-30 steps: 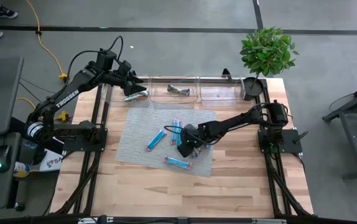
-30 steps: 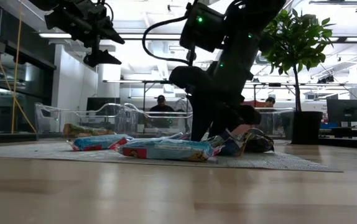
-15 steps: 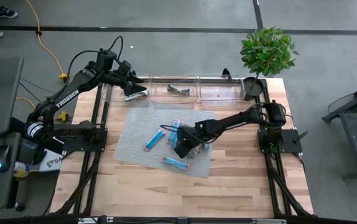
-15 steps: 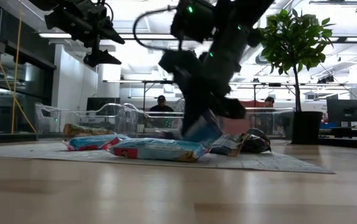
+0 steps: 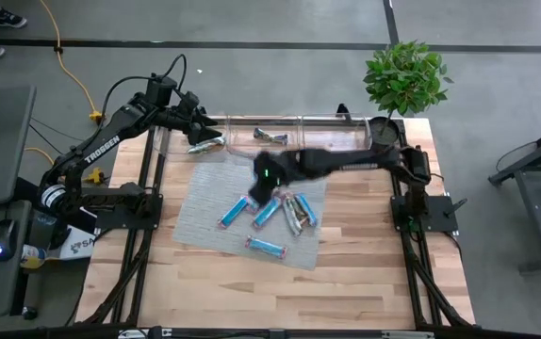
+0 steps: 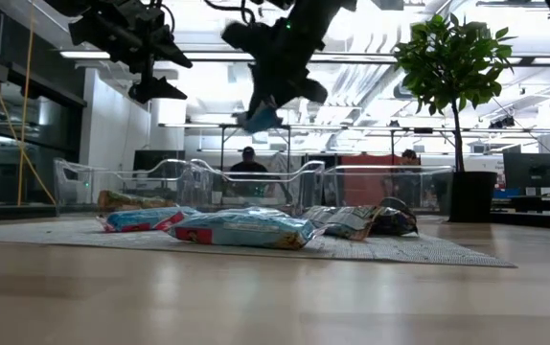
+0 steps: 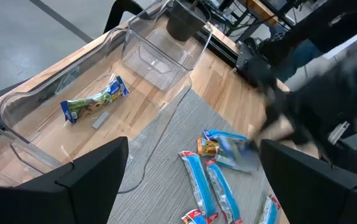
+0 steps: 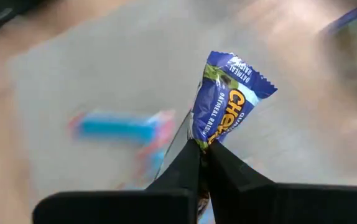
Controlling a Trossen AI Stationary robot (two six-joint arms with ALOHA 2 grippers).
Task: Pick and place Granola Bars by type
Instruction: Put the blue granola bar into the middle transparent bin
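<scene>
The right gripper (image 8: 201, 149) has its jaws closed on one end of a granola bar (image 8: 228, 99), a flat pouch in glossy blue film with yellow lettering and a green patch; the pouch stands up from the jaw tips, crimped at its free end. In the low view this gripper (image 6: 261, 115) hangs well above the table with the bar (image 6: 259, 118) dangling below it. Beneath the jaws lies a grey woven mat (image 5: 200, 202) on a pale wood-plank table (image 5: 365, 273); on the mat rest blue bars with pink ends (image 5: 234, 212), and beside them darker wrappers (image 5: 294, 209), probably silvery, though the view is poor. Beyond the jaws stand clear plastic bins (image 5: 266, 141); one holds a blue-green bar (image 7: 94, 102). The left gripper (image 5: 204, 132), jaws wide apart and holding nothing, waits over the leftmost bin. A potted plant (image 5: 404, 80) stands at the table corner; the room behind shows ceiling lights and seated people (image 6: 247, 160).
</scene>
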